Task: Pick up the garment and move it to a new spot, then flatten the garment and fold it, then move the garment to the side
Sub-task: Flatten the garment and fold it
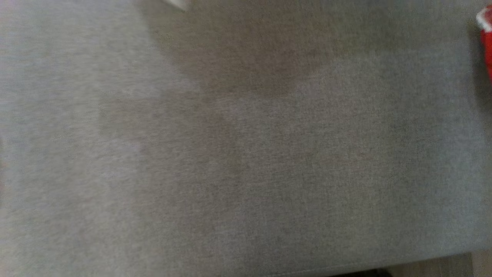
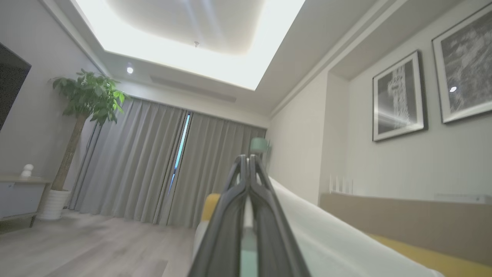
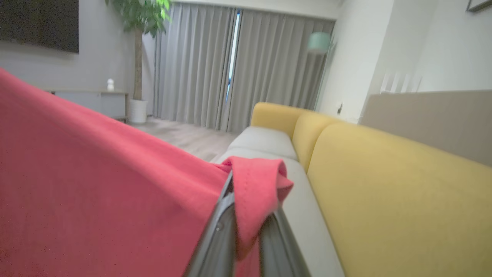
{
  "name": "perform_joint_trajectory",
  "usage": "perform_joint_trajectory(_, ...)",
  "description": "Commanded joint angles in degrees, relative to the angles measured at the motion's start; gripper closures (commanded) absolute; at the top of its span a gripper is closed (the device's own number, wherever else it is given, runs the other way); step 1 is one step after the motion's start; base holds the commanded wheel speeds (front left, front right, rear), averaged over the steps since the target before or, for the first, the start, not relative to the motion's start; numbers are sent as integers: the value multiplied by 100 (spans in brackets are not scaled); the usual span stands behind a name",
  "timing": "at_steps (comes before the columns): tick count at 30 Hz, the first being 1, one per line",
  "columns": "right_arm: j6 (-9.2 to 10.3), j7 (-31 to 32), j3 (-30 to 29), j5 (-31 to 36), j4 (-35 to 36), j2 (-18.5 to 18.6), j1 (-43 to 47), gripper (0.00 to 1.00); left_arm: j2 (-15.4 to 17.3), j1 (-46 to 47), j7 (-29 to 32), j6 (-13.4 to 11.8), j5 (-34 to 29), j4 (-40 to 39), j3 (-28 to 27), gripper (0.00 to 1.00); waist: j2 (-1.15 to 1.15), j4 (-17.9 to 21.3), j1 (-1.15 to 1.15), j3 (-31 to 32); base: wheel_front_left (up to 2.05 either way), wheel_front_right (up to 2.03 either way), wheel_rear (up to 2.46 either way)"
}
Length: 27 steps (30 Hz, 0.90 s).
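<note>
The garment (image 3: pixel 96 184) is a red cloth, and in the right wrist view it drapes wide across the left half. Its bunched edge folds over the tips of my right gripper (image 3: pixel 251 186), which is shut on it above the sofa seat. A strip of the same red (image 1: pixel 486 46) shows at the right edge of the head view. My left gripper (image 2: pixel 249 158) is raised and points into the room. Its two dark fingers are pressed together with a pale edge of cloth held between them.
The head view looks down on the grey sofa seat cushion (image 1: pixel 246 154), whose front edge runs along the bottom right. A yellow backrest (image 3: pixel 384 192) lines the sofa's right side. Beyond lie wooden floor (image 2: pixel 96 246), grey curtains, a potted plant (image 2: pixel 88 100) and a low cabinet.
</note>
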<state>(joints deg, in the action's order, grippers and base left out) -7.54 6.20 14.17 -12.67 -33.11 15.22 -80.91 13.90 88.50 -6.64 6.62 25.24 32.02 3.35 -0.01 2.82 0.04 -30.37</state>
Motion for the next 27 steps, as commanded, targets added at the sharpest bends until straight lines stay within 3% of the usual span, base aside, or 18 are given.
perform_joint_trajectory(1, 5, -594, -236, 244, -268, -259, -594, 100, 328, 880, -458, 11, -123, 183, -146, 100, 1, 240, -4, -394, 0, 0, 0)
perform_joint_trajectory(6, 5, -1878, -689, 708, -1292, -579, -1396, 100, 163, 1930, -827, 43, -107, 603, -402, 100, 1, 173, -4, -439, 0, 0, 0)
perform_joint_trajectory(12, 5, -2101, -658, 872, -1775, -562, -1402, 100, -83, 1712, -833, 82, 39, 400, -446, 100, 1, -4, -4, -583, 0, 0, 0)
perform_joint_trajectory(20, 5, -2118, -384, 779, -2540, -361, -463, 100, -69, -4, -835, 85, 708, 177, 0, 100, 1, -326, -4, -471, 0, 0, 0)
perform_joint_trajectory(27, 5, -1658, 629, -24, -3329, -317, 733, 100, 308, -2198, -835, 86, 1174, -312, 451, 100, 1, -518, -4, 243, 0, 0, 0)
